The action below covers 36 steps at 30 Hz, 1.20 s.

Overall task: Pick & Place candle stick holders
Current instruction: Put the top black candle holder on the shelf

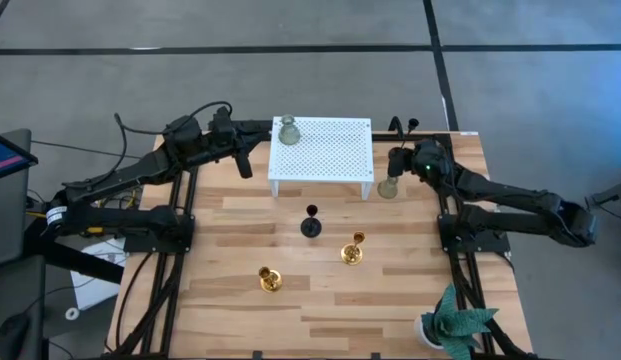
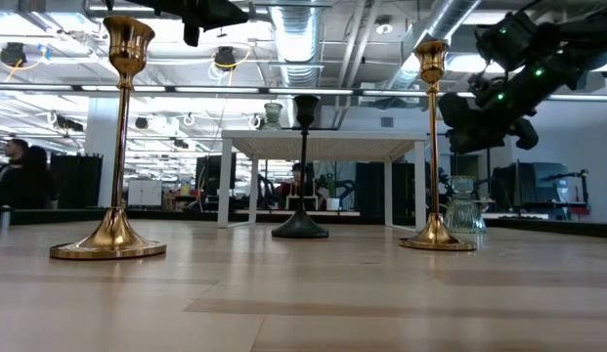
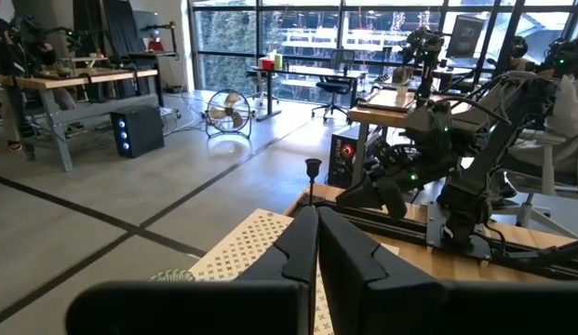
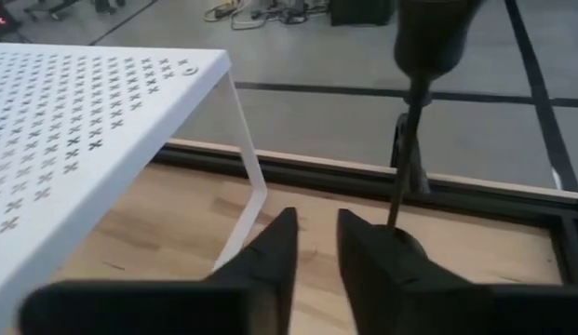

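While left gripper waits, right gripper hovers

White perforated shelf on a pale wood-plank table; two shiny gold holders, two black holders, two pale green glass holders; green plant.

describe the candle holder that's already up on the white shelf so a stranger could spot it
Find the white perforated shelf at the table's far edge. On its corner nearest the left gripper stands a pale green glass holder. Its twin sits on the wood beside the shelf, not on it.
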Available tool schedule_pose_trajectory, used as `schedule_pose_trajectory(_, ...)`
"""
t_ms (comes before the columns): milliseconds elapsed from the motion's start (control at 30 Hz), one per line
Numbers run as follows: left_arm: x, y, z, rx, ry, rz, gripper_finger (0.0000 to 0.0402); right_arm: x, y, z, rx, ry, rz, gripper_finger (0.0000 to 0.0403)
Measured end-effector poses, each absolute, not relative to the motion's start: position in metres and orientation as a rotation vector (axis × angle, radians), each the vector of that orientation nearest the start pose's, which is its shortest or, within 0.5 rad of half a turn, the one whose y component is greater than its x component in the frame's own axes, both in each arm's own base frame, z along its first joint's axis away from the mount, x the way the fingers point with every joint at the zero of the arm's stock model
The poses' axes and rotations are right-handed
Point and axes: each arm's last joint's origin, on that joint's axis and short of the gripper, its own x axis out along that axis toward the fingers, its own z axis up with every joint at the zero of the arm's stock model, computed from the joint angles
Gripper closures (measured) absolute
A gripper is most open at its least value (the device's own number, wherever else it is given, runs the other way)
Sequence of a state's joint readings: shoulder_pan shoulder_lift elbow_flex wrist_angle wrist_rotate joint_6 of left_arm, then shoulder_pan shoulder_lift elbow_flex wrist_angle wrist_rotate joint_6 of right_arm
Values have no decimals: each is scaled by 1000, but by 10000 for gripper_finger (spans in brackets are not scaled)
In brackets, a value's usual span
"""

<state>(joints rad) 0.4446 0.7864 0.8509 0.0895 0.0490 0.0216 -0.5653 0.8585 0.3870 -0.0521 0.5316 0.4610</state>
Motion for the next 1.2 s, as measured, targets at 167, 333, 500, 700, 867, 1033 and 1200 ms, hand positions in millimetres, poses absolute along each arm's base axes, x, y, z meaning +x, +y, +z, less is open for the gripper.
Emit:
schedule_pose_trajectory(167, 154, 72, 381, 59, -146, 396, 390, 137, -108, 199, 416, 290, -1195, 252)
schedule_pose_trajectory(333, 154, 72, 381, 59, -146, 396, 390, 134, -111, 199, 421, 286, -1219, 186)
schedule_pose_trajectory(500, 154, 72, 381, 59, -146, 396, 390, 132, -116, 198, 427, 285, -1248, 151)
schedule_pose_trajectory(700, 154, 72, 381, 59, -146, 396, 390, 138, -127, 189, 436, 303, -1272, 148)
schedule_pose_trajectory(867, 154, 72, 381, 59, -146, 396, 390, 143, -137, 177, 441, 334, -1308, 147)
schedule_pose_trajectory(1033, 154, 72, 381, 59, -146, 396, 390, 145, -147, 168, 446, 337, -1338, 147)
schedule_pose_trajectory(1200, 154, 72, 381, 59, -146, 396, 390, 148, -156, 166, 448, 284, -1357, 147)
